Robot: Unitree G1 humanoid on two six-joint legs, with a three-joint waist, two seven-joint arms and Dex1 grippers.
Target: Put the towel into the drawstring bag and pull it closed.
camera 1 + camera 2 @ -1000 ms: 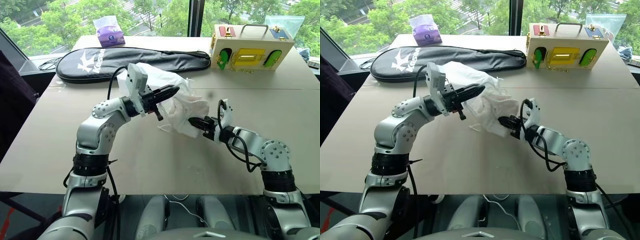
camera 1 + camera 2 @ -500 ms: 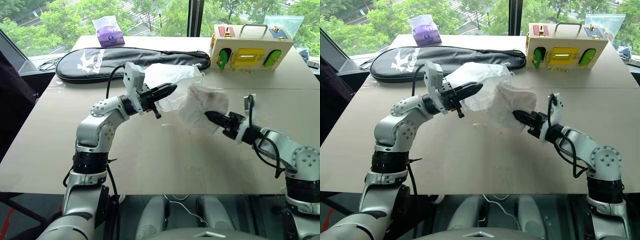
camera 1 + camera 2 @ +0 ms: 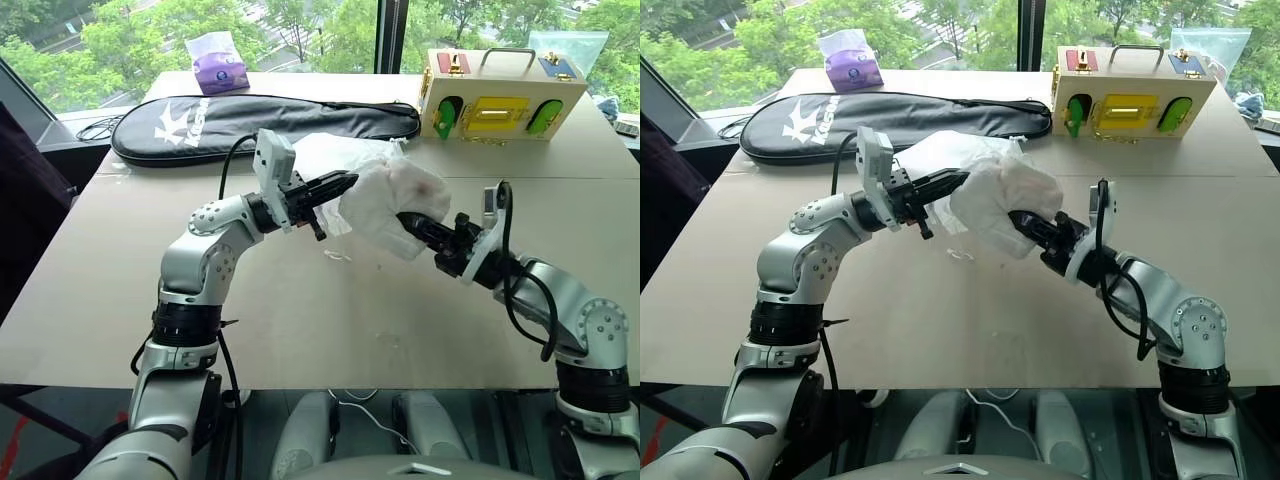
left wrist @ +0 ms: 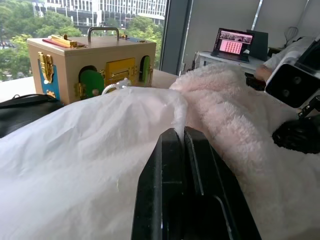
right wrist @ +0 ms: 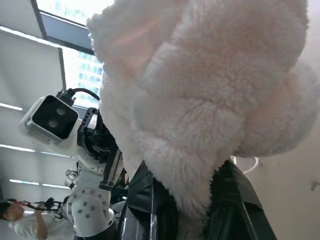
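Since the earlier frames, the right gripper (image 3: 408,221) had swung back in from the right and carried the towel (image 3: 395,200) up against the bag (image 3: 325,160). The towel, an off-white fluffy wad bunched into rounded folds, hung above the table (image 3: 300,310), pinched between the right fingers (image 5: 150,210). It touched the thin, smooth, slightly translucent white bag, whose edge was clamped between the left gripper's (image 3: 345,181) pressed-together fingers (image 4: 200,175). A white cord loop (image 3: 335,255) lay on the table just below. Behind lay a black case (image 3: 250,115) and a wooden box (image 3: 500,95).
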